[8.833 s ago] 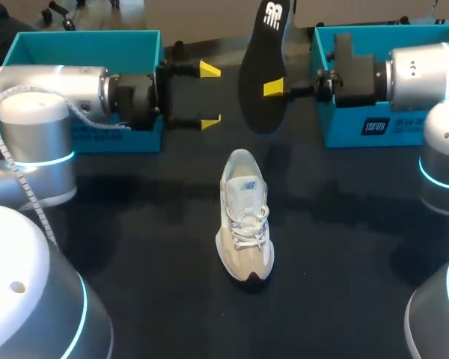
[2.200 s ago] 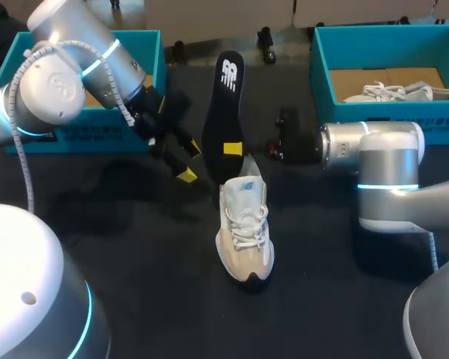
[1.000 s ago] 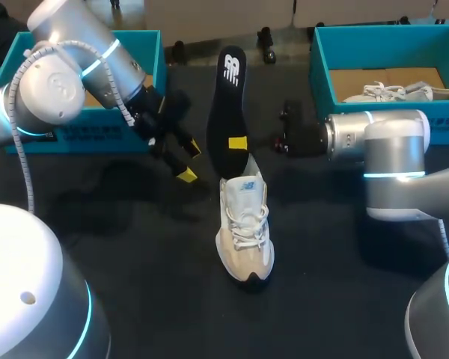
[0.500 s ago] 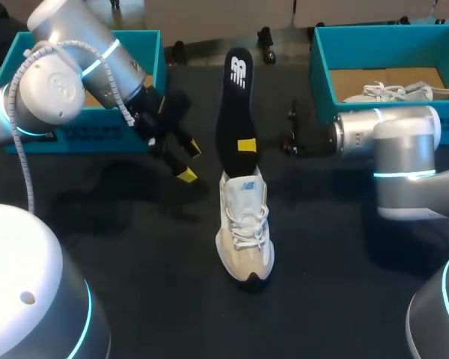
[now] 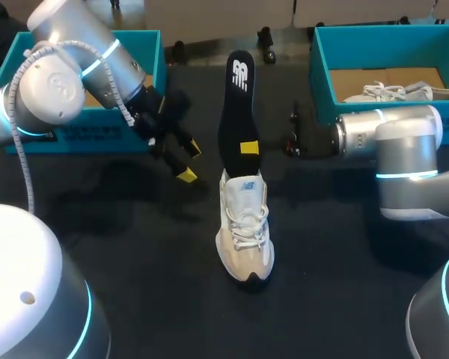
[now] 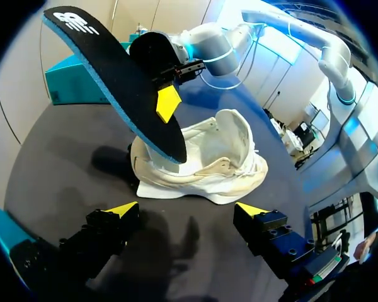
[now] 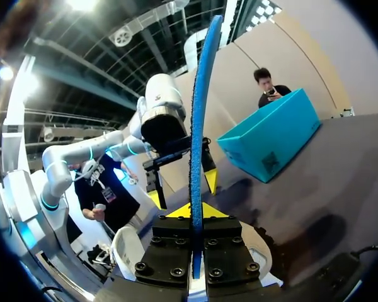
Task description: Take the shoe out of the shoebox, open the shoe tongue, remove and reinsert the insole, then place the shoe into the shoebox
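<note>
Clamping a black foam insole (image 5: 238, 97) with a blue underside, the right gripper (image 5: 248, 148) has both yellow-tipped fingers pressed flat against the insole's two faces, low down on its length. The right wrist view shows this edge-on: the thin blue edge rises straight up out of the closed fingers. The insole stands nearly upright over the middle of the dark table (image 5: 135, 247), its white-printed end pointing to the far side. Its lower end comes down at the heel opening of a white and beige lace-up sneaker (image 5: 245, 228). Whether that end is already inside the opening or just against the collar cannot be told.

The sneaker sits upright on its sole at the table's centre, toe towards the near side, laces tied, and the tongue with its small blue mark just in front of the insole.

To the left of the sneaker's heel, the left gripper (image 5: 188, 162) hangs well above the table. Its fingers are spread wide with nothing between them, and the left wrist view shows the sneaker and insole ahead of it, apart from both tips.

A teal rectangular cardboard box (image 5: 127, 36) stands at the far left behind the left arm. A second teal box (image 5: 319, 75) stands at the far right, holding another pale sneaker (image 5: 404, 91) on its brown floor.
</note>
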### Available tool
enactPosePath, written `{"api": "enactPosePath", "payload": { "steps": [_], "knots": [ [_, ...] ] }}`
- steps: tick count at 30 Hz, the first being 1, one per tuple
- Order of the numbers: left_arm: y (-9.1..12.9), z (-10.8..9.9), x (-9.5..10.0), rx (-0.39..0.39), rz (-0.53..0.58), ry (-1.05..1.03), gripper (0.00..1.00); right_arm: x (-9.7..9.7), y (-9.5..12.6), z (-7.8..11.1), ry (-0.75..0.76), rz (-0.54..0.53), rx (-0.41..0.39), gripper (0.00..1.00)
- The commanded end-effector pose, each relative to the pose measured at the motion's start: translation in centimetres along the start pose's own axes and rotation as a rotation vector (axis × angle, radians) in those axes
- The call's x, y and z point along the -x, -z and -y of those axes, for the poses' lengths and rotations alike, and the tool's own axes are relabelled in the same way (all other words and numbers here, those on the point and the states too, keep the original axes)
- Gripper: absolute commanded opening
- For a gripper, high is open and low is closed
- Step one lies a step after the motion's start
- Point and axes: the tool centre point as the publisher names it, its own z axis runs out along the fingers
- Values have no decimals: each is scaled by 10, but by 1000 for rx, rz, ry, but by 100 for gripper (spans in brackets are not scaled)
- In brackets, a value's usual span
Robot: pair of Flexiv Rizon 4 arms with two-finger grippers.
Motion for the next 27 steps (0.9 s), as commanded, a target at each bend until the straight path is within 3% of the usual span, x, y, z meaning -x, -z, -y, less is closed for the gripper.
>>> {"api": "enactPosePath", "payload": {
  "steps": [1,27],
  "knots": [
    [0,0,-1,3,1,1,100,1,-3,6,3,-1,1,0],
    [0,0,-1,3,1,1,100,-3,-14,37,-12,5,2,0]
  ]
}}
